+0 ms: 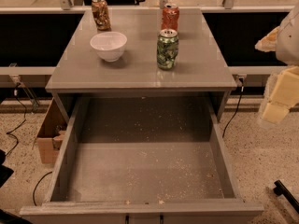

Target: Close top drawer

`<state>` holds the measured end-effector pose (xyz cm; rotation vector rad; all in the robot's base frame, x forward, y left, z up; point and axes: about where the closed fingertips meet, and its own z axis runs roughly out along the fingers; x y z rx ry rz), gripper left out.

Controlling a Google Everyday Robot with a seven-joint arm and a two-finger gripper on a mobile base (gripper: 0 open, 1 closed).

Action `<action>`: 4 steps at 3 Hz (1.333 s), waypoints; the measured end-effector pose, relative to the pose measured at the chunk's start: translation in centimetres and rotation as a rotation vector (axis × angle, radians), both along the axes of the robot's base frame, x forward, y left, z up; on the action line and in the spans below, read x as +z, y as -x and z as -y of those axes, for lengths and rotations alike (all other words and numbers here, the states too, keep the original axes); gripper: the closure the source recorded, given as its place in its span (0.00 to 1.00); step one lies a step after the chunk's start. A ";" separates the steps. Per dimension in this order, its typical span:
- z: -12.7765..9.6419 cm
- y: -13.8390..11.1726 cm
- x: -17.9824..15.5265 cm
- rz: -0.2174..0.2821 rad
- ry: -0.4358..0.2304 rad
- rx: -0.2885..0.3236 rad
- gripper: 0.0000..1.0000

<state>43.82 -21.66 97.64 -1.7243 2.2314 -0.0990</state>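
Grey and deep, the top drawer [145, 171] stands pulled far out under the counter [140, 73], its front panel pointing toward my camera and its long side running left to right. The counter carries a white bowl [108, 45], a green can [167, 49], an orange can [170, 16] and a brown can [101, 13]. My claw [280, 99] hangs at the right edge, apart from the drawer; it is open. A cardboard box [46, 139] stands left on the speckled floor [261, 148].
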 end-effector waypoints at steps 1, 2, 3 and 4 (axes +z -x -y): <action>0.0 0.0 0.0 0.000 0.000 0.000 0.00; 0.3 1.1 -1.2 -0.008 0.006 -0.016 0.00; 0.1 4.9 -3.3 -0.006 -0.004 -0.020 0.17; -0.3 10.8 -6.0 0.013 -0.039 -0.024 0.41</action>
